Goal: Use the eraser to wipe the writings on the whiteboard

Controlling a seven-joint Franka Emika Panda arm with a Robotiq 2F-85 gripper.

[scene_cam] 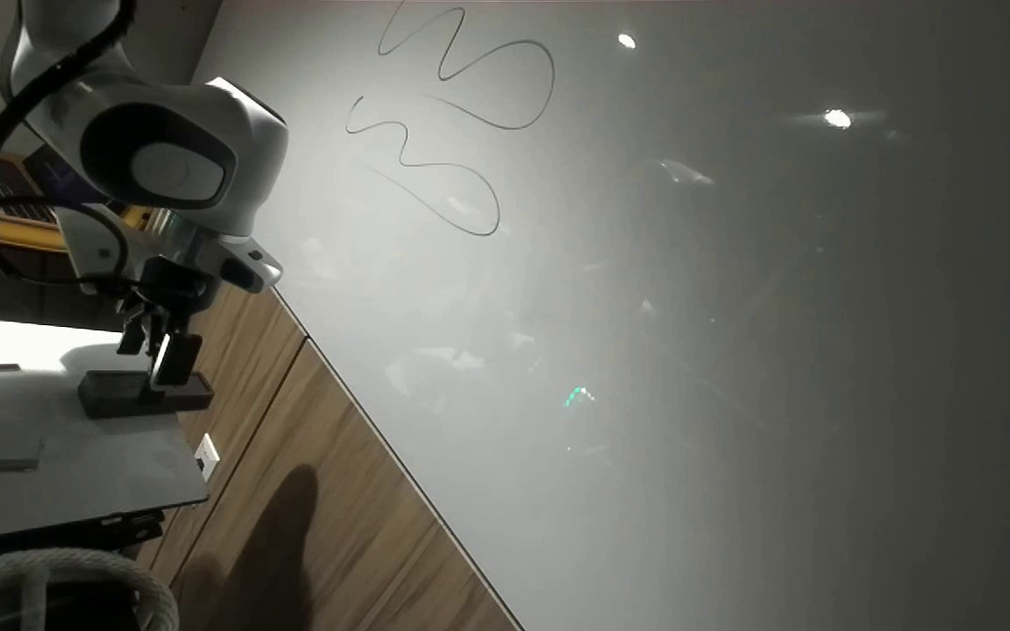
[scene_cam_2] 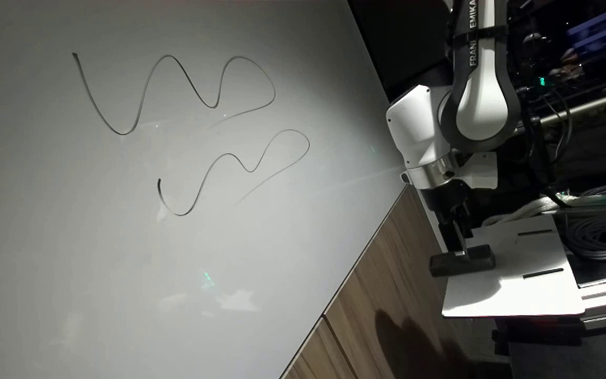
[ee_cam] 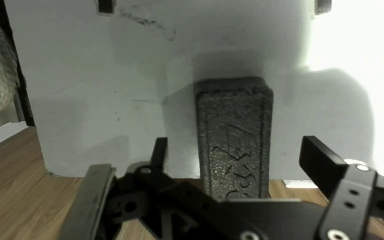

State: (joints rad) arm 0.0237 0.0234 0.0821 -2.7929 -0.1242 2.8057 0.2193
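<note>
End effector (ee_cam: 236,146) stands spread, holding nothing. Eraser (ee_cam: 235,115) lies between its jaws, apart from both, one end overhanging the worktop (ee_cam: 95,83); long axis across the closing line, so a pinch should take its width. Farther: whiteboard (scene_cam_2: 124,247), writings (scene_cam_2: 213,107) unwiped.

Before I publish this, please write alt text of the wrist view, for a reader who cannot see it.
The open gripper frames a dark grey whiteboard eraser, with visible gaps on both sides. The eraser lies on a white tabletop, its lower part extending past the edge, where brown wood grain shows. A pale braided cord shows at left.
</note>
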